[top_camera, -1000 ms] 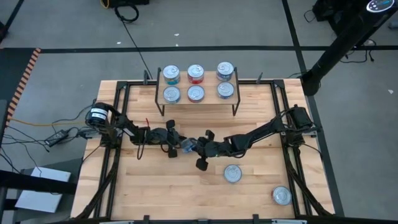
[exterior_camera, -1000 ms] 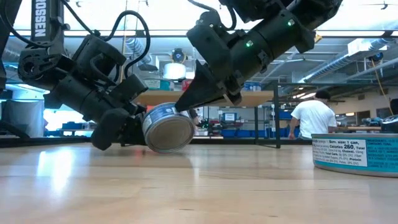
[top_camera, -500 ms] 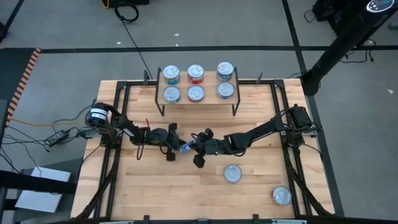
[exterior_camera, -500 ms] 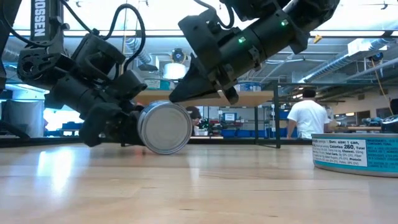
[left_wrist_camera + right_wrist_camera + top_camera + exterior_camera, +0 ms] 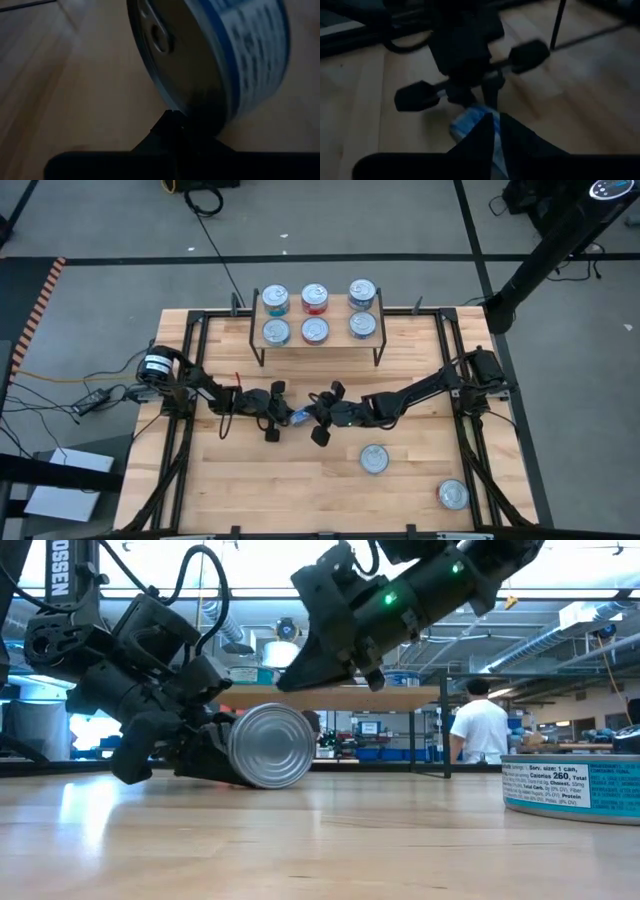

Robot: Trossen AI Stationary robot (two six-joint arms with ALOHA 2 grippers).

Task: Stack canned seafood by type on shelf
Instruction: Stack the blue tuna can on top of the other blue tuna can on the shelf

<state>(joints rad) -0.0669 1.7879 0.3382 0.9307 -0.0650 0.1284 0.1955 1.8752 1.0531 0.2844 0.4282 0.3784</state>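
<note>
A blue-label tuna can (image 5: 268, 745) is stood on edge on the desk (image 5: 320, 840), propped by the left hand (image 5: 276, 418). The right hand (image 5: 322, 412) is nearly shut just above; a bump and it's rolled off.

My left gripper (image 5: 165, 745) is matt black plastic beside the tin (image 5: 268, 745), whose bare metal end shines smooth with a blue paper label (image 5: 250, 55). Under the tin, the table (image 5: 320, 840) is pale varnished wood with a soft sheen. Beyond it, the shelf (image 5: 335, 340) is light wood on thin black metal legs.
</note>
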